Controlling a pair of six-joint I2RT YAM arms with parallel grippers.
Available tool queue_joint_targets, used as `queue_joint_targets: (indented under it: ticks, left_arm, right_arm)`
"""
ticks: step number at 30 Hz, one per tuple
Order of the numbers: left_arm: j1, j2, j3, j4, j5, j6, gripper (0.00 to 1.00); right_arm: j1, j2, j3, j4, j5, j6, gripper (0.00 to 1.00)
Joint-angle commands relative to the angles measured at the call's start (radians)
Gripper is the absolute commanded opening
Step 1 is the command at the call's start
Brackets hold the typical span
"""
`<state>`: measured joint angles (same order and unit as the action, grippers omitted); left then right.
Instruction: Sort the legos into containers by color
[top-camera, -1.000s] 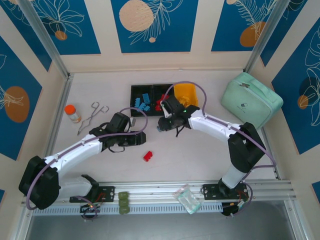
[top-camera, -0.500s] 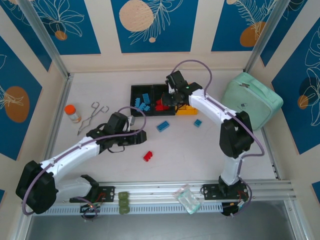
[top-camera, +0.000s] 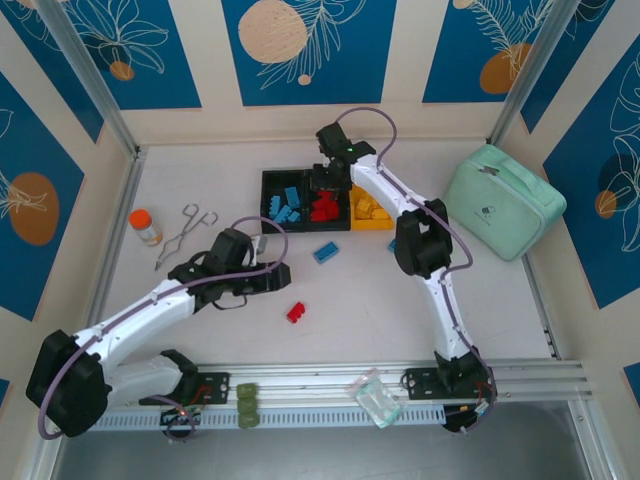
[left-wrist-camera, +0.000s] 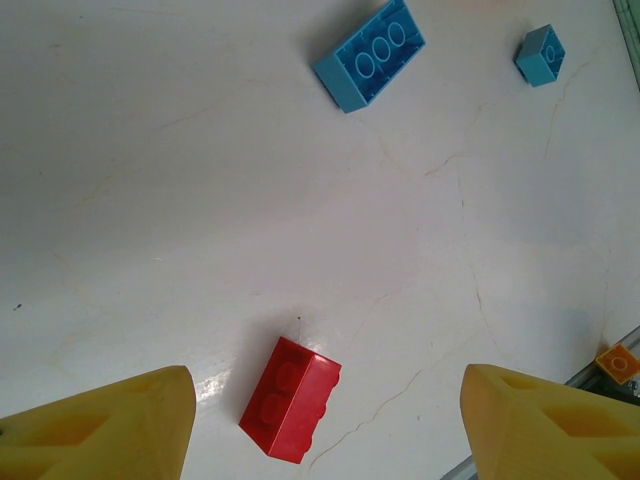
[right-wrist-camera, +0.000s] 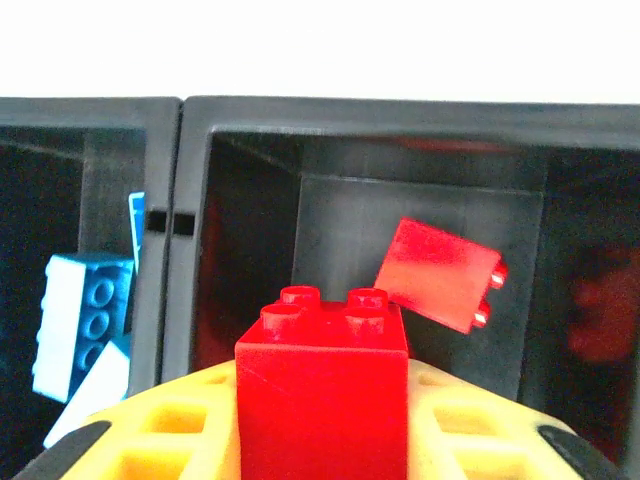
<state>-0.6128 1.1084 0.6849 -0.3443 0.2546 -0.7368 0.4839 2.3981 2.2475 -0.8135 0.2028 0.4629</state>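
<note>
The red lego is clenched in the right end effector, studs up, pinched low on its flanks between the yellow fingers. It hangs at the mouth of the middle black bin, where another red brick lies on the bin floor. Blue bricks fill the left black bin just past the shared divider, and the yellow bin on the other side holds yellow ones.

The drop looks close, but the held brick sits toward the divider side of its bin. Let go from here, it could clip that wall and tip into the blue bin, or strike the other red brick and bounce out.

On the surface a loose red brick lies between the spread fingers of the left end effector, which is released and grasps nothing. The brick lies skewed to the line between the fingers, so closing without squaring up may spin it or squirt it aside rather than trap it.

A larger blue brick and a small blue one wait farther off, apart from each other. Both red bricks belong in the same bin — if the left arm carries its brick over while the right one is there, the arms may crowd each other.
</note>
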Motion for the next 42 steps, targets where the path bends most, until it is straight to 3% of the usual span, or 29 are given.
queue_joint_targets:
  ticks: [1,6,10,14,28,36,42]
  left_arm:
    - [0.000,-0.029,-0.017,-0.015,-0.001,-0.016,0.70]
    - [-0.001,-0.043,-0.028,-0.018,-0.009,-0.022,0.70]
    - [-0.001,-0.036,-0.029,-0.016,-0.007,-0.022,0.70]
    - [-0.001,-0.025,-0.029,-0.012,0.003,-0.017,0.70]
    - [-0.014,0.061,0.056,-0.133,0.016,0.127,0.69]
    - [-0.045,0.142,0.128,-0.210,0.025,0.215,0.64]
    - [-0.087,0.225,0.185,-0.266,0.011,0.280,0.62]
  right_arm:
    - [-0.016,0.080,0.124,-0.092,-0.046,0.031,0.34]
    - [-0.019,0.156,0.233,-0.143,-0.051,0.045,0.40]
    - [-0.018,0.143,0.230,-0.143,-0.051,0.047,0.52]
    - [-0.011,0.062,0.160,-0.125,-0.037,0.030,0.54]
    - [0.036,-0.576,-0.584,0.197,-0.096,0.032,0.54]
    - [0.055,-0.935,-1.005,0.270,-0.177,0.075,0.62]
    - [0.059,-1.210,-1.244,0.217,-0.291,0.126,0.64]
